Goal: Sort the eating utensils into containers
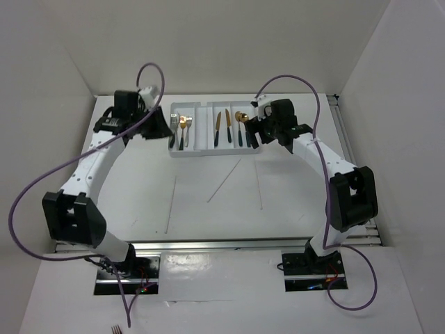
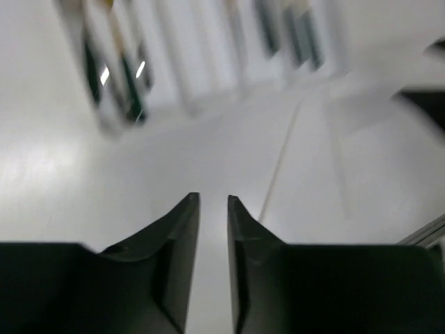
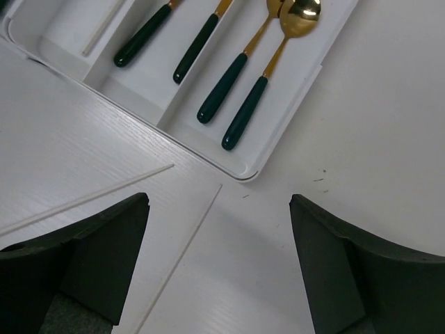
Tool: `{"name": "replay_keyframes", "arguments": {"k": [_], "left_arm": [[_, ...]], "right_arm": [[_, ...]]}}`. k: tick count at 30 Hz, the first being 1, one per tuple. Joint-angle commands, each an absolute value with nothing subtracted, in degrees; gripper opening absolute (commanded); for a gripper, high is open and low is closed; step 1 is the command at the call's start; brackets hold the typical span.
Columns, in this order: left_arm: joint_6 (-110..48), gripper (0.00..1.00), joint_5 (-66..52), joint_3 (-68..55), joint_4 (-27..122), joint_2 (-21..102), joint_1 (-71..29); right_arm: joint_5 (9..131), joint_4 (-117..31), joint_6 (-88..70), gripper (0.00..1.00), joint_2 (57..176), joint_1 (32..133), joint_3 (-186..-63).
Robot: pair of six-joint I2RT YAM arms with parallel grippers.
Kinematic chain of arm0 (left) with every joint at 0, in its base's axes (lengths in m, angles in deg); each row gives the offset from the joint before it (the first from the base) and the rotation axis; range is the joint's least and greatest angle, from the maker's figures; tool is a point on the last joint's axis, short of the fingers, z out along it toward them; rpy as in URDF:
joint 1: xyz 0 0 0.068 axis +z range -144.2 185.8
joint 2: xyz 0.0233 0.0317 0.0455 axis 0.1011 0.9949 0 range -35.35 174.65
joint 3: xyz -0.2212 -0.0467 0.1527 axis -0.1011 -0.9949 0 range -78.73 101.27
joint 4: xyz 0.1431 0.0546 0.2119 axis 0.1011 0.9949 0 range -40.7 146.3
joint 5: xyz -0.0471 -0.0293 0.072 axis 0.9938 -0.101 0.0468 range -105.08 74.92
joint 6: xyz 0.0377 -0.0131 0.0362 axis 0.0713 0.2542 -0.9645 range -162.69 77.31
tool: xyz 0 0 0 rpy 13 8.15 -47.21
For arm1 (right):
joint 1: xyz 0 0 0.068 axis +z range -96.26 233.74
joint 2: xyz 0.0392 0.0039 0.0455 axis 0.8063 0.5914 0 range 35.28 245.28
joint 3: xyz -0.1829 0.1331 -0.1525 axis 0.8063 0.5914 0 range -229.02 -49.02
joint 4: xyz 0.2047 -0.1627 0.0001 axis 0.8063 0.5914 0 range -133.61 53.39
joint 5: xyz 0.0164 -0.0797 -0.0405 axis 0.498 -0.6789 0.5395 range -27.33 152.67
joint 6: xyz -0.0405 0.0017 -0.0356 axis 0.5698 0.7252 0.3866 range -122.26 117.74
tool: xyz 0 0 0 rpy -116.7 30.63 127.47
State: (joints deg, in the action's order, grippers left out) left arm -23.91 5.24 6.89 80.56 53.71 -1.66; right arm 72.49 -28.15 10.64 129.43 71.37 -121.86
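Observation:
The white tray lies at the back of the table. Its slots hold forks, knives and gold spoons with dark handles. Three pale chopsticks lie loose on the table in front of it. My left gripper hovers at the tray's left front corner. In the blurred left wrist view its jaws stand a narrow gap apart with nothing between them. My right gripper hangs over the tray's right front corner, wide open and holding nothing. A chopstick lies on the table beneath it.
A second loose chopstick runs off to the left in the right wrist view, and another one lies inside a tray slot. White walls close in the table on three sides. Both arm bases sit at the near edge.

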Motion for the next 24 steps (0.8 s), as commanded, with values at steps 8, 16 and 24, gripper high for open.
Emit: {"name": "replay_keyframes", "arguments": {"k": [8,16,24], "left_arm": [[-25.0,0.69,-9.4,-23.5,88.3,32.2,-4.8],[-22.9,0.5,-9.2,-20.5,93.9,41.2,-7.4],[-21.8,0.47,-3.9,-21.0,96.5,48.1,-7.4]], "right_arm": [[74.5,-26.6,10.8,0.97,126.2,71.3,-122.6],[75.1,-25.9,10.8,0.97,124.9,71.3,-121.5],[75.6,-25.4,10.8,0.96,122.6,71.3,-120.4]]}}
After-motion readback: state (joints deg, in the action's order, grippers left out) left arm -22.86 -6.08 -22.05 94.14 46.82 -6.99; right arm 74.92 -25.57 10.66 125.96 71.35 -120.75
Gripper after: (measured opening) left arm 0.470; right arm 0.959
